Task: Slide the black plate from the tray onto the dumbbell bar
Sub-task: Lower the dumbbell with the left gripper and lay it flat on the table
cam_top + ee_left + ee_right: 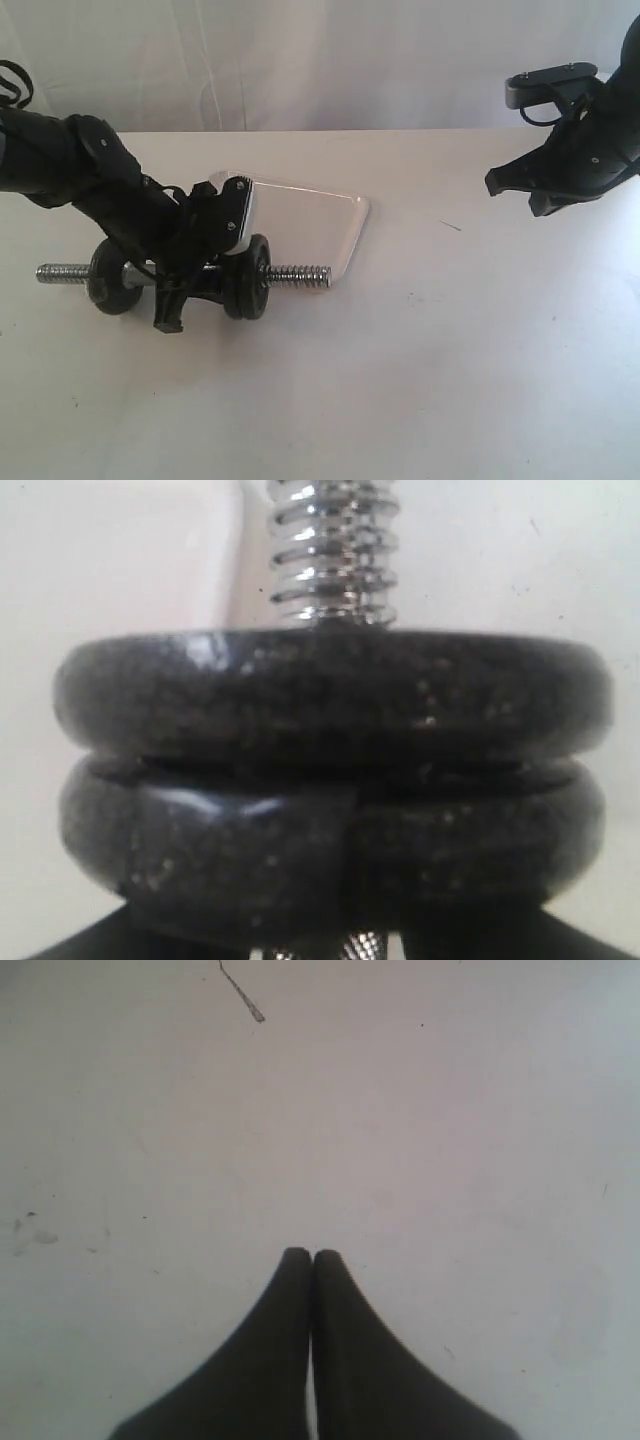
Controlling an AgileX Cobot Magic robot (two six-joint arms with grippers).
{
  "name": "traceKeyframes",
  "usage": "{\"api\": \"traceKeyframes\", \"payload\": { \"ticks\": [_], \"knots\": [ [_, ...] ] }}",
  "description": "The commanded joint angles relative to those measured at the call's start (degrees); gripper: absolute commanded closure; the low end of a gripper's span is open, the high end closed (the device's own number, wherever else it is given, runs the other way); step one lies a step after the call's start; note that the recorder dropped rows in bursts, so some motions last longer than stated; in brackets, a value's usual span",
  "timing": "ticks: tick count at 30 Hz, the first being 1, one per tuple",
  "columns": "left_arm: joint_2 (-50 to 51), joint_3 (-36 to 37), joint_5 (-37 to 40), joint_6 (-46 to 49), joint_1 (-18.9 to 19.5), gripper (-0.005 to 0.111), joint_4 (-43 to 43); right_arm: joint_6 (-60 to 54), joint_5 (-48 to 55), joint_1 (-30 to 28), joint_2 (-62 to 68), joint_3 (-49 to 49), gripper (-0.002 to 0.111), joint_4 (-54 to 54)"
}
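Left gripper: straddles the knurled middle of the dumbbell bar, fingers down on either side. We cannot tell whether it is clamped on the rod or merely around it. The left wrist view shows two black discs face to face with coarse thread beyond.

Black plate: we judge it to be the outer of that pair, seated on the bar against the inner disc. The bar lies near the counter's left edge. The tray sits just behind the bar toward the back edge, nothing in it.

Right gripper: clenched on nothing, hanging above bare counter near the right back corner.

Handling: the plate looks rigid and heavy for its size, and its grainy matte rim should give good friction. Take hold across the rim and keep the bore square, or it may bind on the thread. The chrome rod is knurled and may roll.
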Motion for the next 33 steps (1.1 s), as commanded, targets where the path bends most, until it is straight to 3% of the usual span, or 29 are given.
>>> {"api": "traceKeyframes", "payload": {
  "ticks": [1, 16, 26, 33],
  "knots": [
    [-0.05, -1.58, -1.2, 1.92, -0.35, 0.107, -6.17, -0.62, -0.38, -0.27, -0.52, 0.22, 0.108, 0.24],
    [2.28, -1.58, -2.28, 2.97, -0.35, 0.107, -5.91, -1.58, 1.42, -0.27, -0.52, 0.22, 0.108, 0.24],
    [2.28, -1.58, -5.48, 13.98, -0.35, 0.107, -6.78, -1.61, 0.73, -0.27, -0.52, 0.22, 0.108, 0.24],
    [2.28, -1.58, -5.83, 23.93, -0.35, 0.107, -15.22, -1.71, 0.75, -0.27, -0.52, 0.22, 0.108, 0.37]
  ]
}}
